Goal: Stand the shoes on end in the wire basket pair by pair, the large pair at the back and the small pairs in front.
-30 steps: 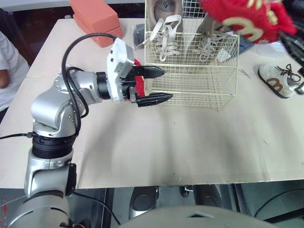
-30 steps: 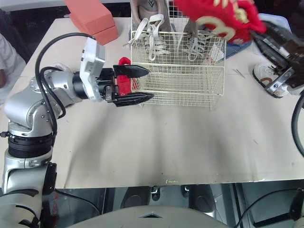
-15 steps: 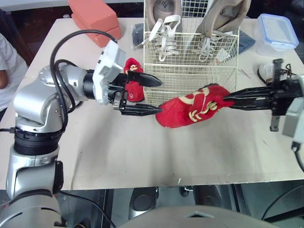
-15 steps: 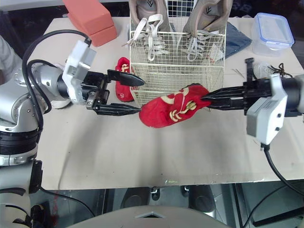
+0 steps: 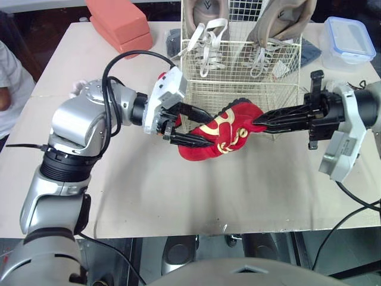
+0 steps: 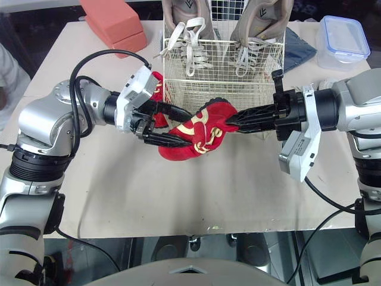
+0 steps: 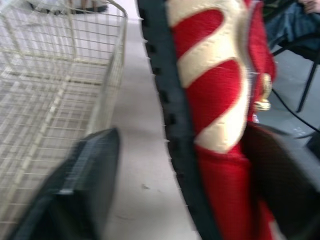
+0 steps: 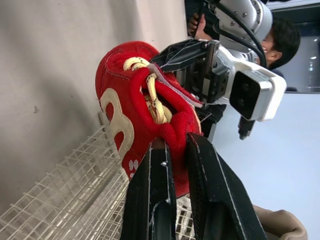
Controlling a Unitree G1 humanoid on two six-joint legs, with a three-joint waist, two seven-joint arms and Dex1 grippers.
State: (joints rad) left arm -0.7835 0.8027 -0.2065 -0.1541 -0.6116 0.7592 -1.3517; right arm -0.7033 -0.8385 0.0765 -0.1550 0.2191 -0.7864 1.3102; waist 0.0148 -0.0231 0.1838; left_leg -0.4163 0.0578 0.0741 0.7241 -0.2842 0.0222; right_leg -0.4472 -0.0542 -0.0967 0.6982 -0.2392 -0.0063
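Hanging just in front of the basket, clear of the table, the red shoe lies on a slant between the 2 grippers, heel up toward the right one and toe down toward the left. It is red cloth with curved cream stripes stitched on the side, cream laces knotted loosely over the tongue, a cream figure on the heel and a black ridged sole.

The right gripper has its 2 fingers pinched tight on the padded heel collar, 1 inside the shoe's mouth and 1 outside.

The left gripper is spread wide around the toe end, 1 finger above and 1 below. In the left wrist view 1 finger lies against the red upper, while the other stands off from the sole with bare table showing in the gap.

Behind the left gripper a 2nd red shoe lies on the table just beside the basket's left wall. At the back of the basket the 2 large tan shoes stand on end, white laces hanging forward; the front part holds nothing.

Farther out sit a clear lidded box, a blue cloth and an orange block. A person's white sleeve shows beside the table on the left.
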